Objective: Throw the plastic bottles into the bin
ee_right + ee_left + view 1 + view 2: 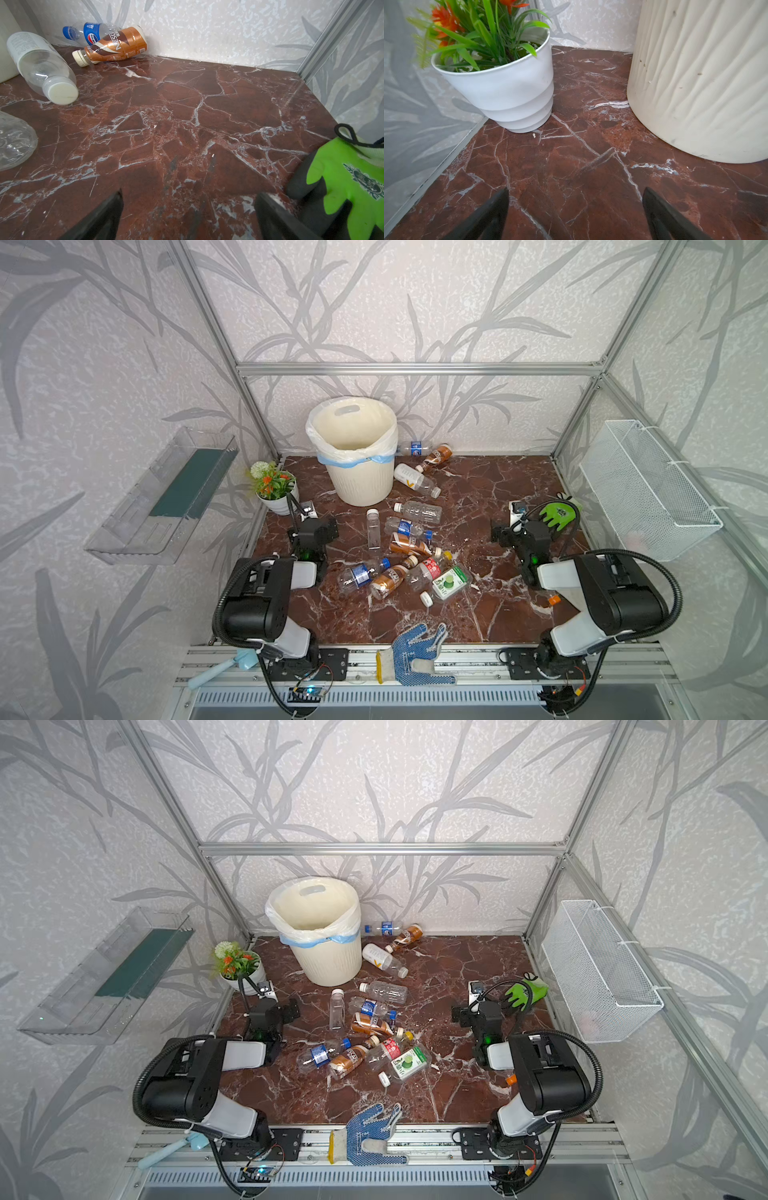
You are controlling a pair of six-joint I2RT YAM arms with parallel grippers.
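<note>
Red-brown marble tabletop [478,497], leaf-patterned walls [415,302]; left tool [576,188], right tool [190,192] both spread.

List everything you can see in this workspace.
plastic bottles: about a dozen, clear, table centre and beside bin
bin: one, cream, back of table
flower pot: one, white, left of bin
dotted glove: one, blue, front edge
work glove: one, green, right side
wire basket: one, white, right wall
shelf: one, clear, left wall
table: one, brown marble, under everything
left end effector: one, black, open near flower pot
right end effector: one, black, open near work glove
</note>
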